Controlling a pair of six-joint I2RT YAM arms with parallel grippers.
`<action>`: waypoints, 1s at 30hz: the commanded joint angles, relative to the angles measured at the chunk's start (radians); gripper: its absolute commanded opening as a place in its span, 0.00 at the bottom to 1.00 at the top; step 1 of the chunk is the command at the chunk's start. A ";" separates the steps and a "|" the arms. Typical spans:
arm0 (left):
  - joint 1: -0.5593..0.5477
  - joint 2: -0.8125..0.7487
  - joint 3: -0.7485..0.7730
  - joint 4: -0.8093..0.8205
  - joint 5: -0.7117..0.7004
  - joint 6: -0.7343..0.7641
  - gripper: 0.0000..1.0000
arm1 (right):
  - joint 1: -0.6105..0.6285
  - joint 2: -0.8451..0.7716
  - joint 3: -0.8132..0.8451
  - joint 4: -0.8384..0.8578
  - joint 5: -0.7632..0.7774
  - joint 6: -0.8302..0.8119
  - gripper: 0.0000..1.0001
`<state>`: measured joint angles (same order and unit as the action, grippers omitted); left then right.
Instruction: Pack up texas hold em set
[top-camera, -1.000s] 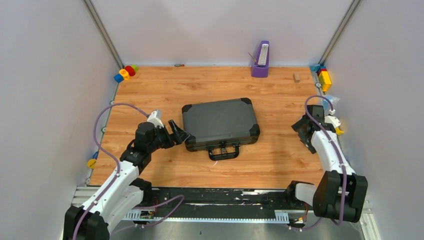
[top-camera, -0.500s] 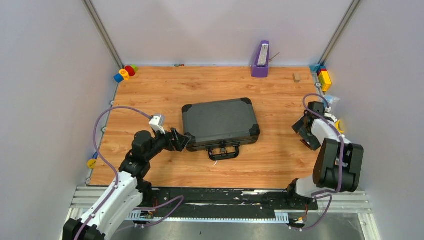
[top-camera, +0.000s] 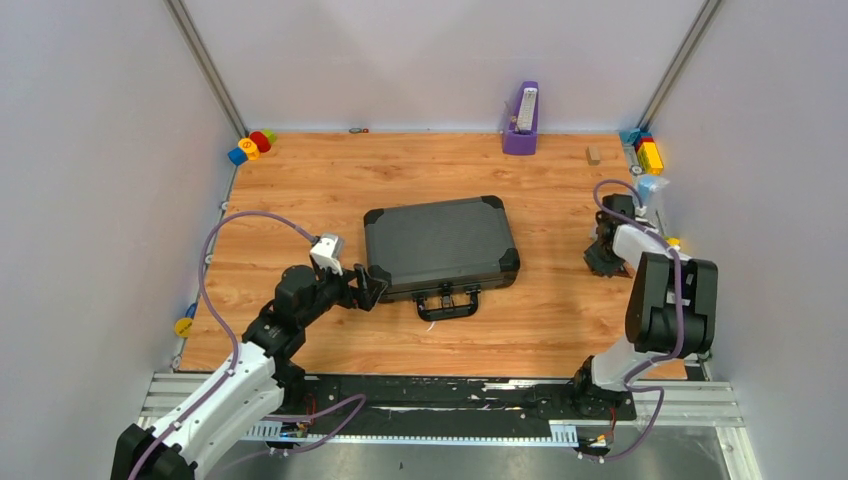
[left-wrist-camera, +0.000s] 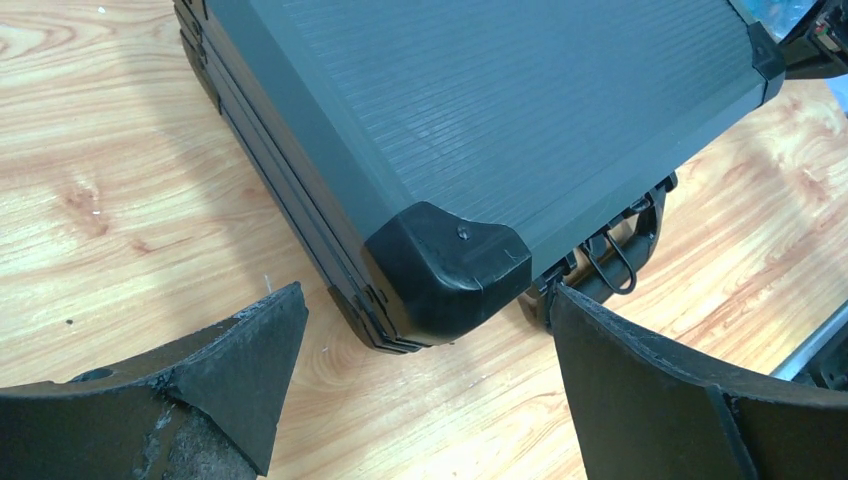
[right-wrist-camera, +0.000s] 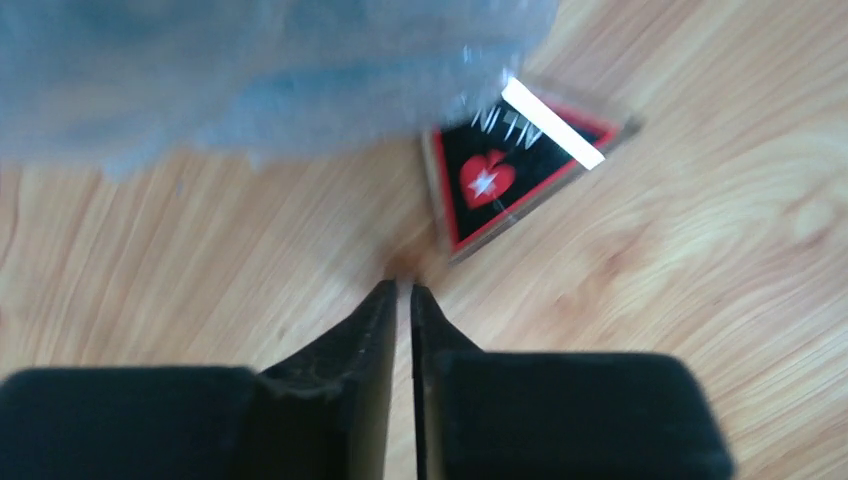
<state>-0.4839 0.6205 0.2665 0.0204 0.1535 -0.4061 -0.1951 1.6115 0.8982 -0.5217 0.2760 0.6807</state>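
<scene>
At the middle of the wooden tabletop (top-camera: 330, 180) lay the dark grey ribbed briefcase with black corner caps (top-camera: 440, 245), lid down and flat, its black handle (top-camera: 447, 302) facing my bases. My left gripper (top-camera: 367, 284) sat low at the case's near-left corner, fingers spread wide. In the left wrist view the black corner cap (left-wrist-camera: 450, 265) stood between the two fingers (left-wrist-camera: 230, 370) without touching either, and nothing was held.

My right gripper (top-camera: 603, 262) hung well apart from the case, over the right side of the tabletop and pointing down. Its fingers (right-wrist-camera: 360, 340) were drawn almost together, only a sliver of gap between them and nothing in it. Just ahead of the tips a black card pack with a red border and a red spade mark, wrapped in clear film (right-wrist-camera: 505, 170), lay flat on the wood. One end of it ran under a blurred pale-blue plastic bag (right-wrist-camera: 250, 70). I could not tell whether my fingertips touched the wood.

Against the far wall stood a purple metronome (top-camera: 521, 120), with small coloured toy blocks (top-camera: 250, 147) in the far-left corner.
</scene>
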 joint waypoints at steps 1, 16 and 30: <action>-0.005 -0.014 0.039 0.014 -0.036 0.029 1.00 | 0.113 -0.047 0.015 -0.115 -0.137 -0.005 0.07; -0.005 -0.048 0.030 0.007 -0.040 0.024 1.00 | 0.055 -0.193 0.079 -0.147 0.102 -0.137 1.00; -0.006 -0.067 0.027 -0.005 -0.046 0.023 1.00 | -0.066 0.202 0.102 0.091 -0.029 -0.254 0.80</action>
<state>-0.4839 0.5735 0.2668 0.0162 0.1211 -0.4019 -0.2504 1.7092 0.9924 -0.4637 0.3294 0.5194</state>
